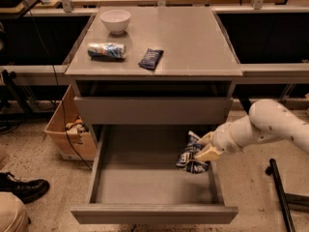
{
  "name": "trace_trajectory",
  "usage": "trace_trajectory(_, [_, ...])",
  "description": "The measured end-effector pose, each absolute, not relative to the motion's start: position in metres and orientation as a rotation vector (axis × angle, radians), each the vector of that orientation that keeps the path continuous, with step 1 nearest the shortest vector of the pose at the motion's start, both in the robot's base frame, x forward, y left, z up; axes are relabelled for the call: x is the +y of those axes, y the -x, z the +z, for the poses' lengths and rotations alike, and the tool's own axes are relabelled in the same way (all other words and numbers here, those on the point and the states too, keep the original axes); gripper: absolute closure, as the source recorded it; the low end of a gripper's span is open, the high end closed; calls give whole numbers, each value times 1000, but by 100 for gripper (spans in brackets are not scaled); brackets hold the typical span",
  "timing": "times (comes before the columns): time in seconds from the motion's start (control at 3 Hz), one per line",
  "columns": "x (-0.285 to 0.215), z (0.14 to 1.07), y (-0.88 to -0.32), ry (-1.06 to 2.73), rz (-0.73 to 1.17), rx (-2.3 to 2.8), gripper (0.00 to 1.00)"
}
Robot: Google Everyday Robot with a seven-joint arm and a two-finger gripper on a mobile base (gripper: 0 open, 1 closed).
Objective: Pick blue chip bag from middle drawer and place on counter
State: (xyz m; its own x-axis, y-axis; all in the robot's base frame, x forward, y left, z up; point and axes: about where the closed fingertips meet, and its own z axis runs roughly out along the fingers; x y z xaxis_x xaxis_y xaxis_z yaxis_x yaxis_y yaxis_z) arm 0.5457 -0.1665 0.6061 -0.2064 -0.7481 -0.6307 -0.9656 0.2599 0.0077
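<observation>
The blue chip bag (pixel 190 154), crinkly dark navy foil with white lettering, hangs in my gripper (pixel 205 147) over the right side of the open middle drawer (pixel 145 178). The gripper's tan fingers (pixel 208 153) are shut on the bag's right edge, and the bag is lifted off the drawer floor. My white arm (pixel 270 124) reaches in from the right. The grey counter (pixel 193 37) lies above and behind, with bare room on its right half.
On the counter stand a white bowl (pixel 115 21), a blue-and-white can lying on its side (pixel 106 50) and a small flat dark-blue packet (pixel 150 58). A cardboard box (pixel 67 129) sits left of the cabinet. A black shoe (pixel 21 186) is at lower left.
</observation>
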Motion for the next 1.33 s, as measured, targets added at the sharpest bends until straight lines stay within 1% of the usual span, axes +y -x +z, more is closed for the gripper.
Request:
trace_trajectory(0.33, [-202, 687, -543, 1484, 481, 2007, 100])
trace_trajectory(0.67, [-220, 722, -534, 1426, 431, 2001, 100])
trace_trajectory(1.0, [-221, 723, -533, 1424, 428, 2001, 100])
trace_trajectory(1.33, [-210, 752, -532, 1464, 386, 1945, 100])
